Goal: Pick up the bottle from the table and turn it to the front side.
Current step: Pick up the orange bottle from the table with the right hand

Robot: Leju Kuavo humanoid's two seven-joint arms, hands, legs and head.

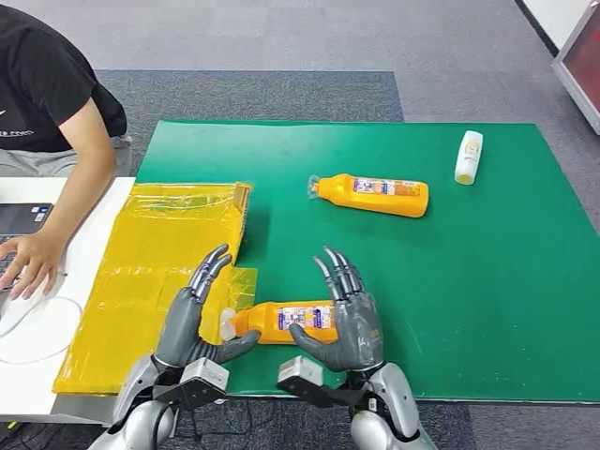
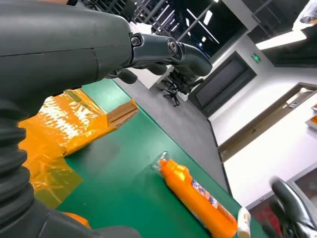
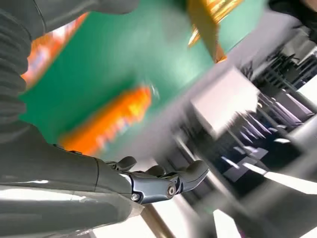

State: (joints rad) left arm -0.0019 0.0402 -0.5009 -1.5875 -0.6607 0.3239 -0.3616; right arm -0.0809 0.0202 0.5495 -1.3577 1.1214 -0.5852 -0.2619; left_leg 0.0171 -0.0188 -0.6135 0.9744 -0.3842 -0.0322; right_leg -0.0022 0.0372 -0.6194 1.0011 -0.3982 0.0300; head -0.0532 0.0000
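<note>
I see the orange bottle [image 1: 287, 322] lying flat, long axis crosswise, cap toward my left hand [image 1: 189, 319]; my right hand [image 1: 349, 319] hovers above its base end, both hands spread, gripping nothing.

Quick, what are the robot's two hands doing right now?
Left hand: open, fingers spread, thumb by the near orange bottle's cap end.
Right hand: open, fingers spread at the bottle's base end, not gripping it.

A second orange bottle [image 1: 373, 195] lies on its side on the green worktop [image 1: 495, 309]; a small white bottle [image 1: 469, 157] lies near it. Yellow plastic sheeting [image 1: 156, 272] covers the left edge, beside a person's forearm [image 1: 67, 216].
</note>
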